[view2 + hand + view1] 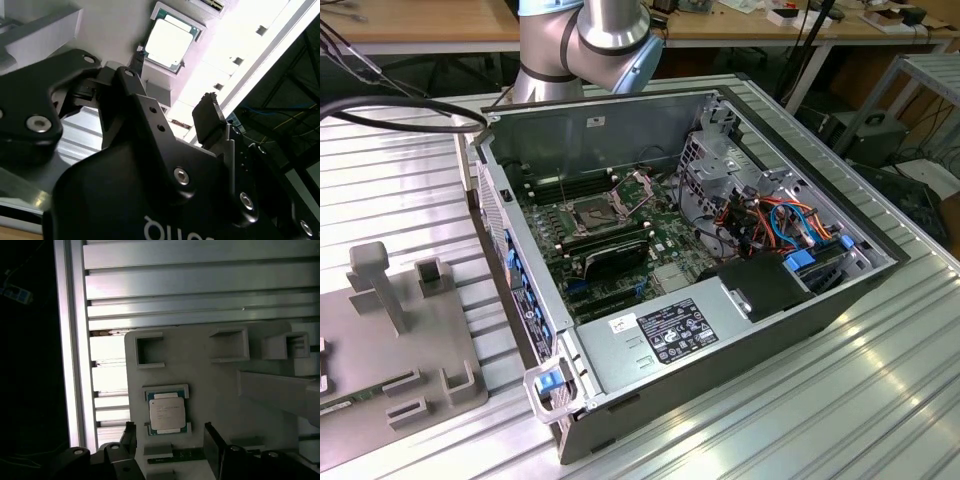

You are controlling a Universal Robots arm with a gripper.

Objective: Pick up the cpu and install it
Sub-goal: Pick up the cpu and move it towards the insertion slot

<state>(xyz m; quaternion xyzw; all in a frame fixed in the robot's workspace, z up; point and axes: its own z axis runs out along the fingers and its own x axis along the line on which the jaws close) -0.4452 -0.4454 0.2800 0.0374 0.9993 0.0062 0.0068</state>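
Open and empty, the gripper (169, 437) is hovering astride the cpu (167, 414), sitting cradled for grasping in the exterior view's lower-left tray (360, 350).

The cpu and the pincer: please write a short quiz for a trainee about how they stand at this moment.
1. True or false: the pincer is shut on the cpu.
2. Choose one. Where does the cpu lie?
A. in the socket
B. in a recess of the grey tray
C. between the closed fingers of the pincer
3. Fill in the missing word: in the exterior view, the upper side of the computer case is ____, so its inside can be seen.

Key: 1 false, the pincer is open and holds nothing; 2 B; 3 open.
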